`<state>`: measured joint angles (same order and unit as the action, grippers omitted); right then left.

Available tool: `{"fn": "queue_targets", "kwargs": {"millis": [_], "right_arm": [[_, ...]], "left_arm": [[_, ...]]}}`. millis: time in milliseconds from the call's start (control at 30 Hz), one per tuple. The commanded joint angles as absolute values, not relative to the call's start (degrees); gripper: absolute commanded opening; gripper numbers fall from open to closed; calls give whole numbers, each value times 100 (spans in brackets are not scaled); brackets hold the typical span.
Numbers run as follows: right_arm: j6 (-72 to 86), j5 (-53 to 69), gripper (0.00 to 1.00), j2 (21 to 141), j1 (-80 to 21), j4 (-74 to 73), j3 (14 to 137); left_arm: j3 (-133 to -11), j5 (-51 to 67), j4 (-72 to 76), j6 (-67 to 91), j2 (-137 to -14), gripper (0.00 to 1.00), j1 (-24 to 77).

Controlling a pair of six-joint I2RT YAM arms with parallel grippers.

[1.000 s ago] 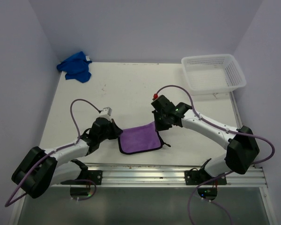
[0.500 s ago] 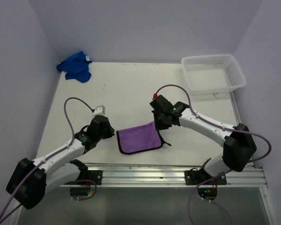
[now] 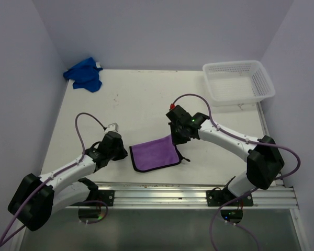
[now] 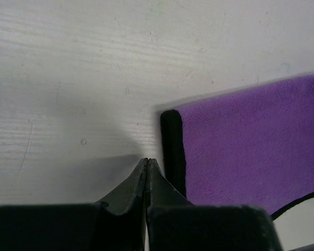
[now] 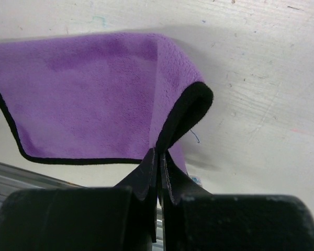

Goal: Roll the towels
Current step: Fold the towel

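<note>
Black-edged purple towel (image 3: 154, 154) lies spread at lower centre, upper-right corner lifted; blue towel (image 3: 85, 74) sits crumpled upper left.

We see a white bench (image 3: 146, 104), its top scuffed and flecked with small dark marks, closed in by pale lilac walls (image 3: 162, 31) at the back and on both sides. A ribbed aluminium rail (image 3: 162, 191) runs along its near edge, with a dull grey panel (image 3: 162, 230) below. A white mesh basket (image 3: 233, 64) sits at the far right corner. The light falls soft and even.
</note>
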<state>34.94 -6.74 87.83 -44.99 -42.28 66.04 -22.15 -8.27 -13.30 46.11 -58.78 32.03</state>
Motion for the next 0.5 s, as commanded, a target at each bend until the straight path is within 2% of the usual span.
{"fn": "queue_targets", "kwargs": {"millis": [0, 167, 467], "right_arm": [[3533, -326, 0, 8798, -4535, -3964, 6864], [3507, -272, 0, 8912, -4632, -4016, 7031], [3612, -114, 0, 9298, -4922, -3938, 7408]], "left_arm": [[-2066, -466, -766, 4799, -6073, 0, 3226], [-2241, -299, -536, 4799, -6512, 0, 3226], [-2206, -316, -422, 4808, -6504, 0, 3226]]}}
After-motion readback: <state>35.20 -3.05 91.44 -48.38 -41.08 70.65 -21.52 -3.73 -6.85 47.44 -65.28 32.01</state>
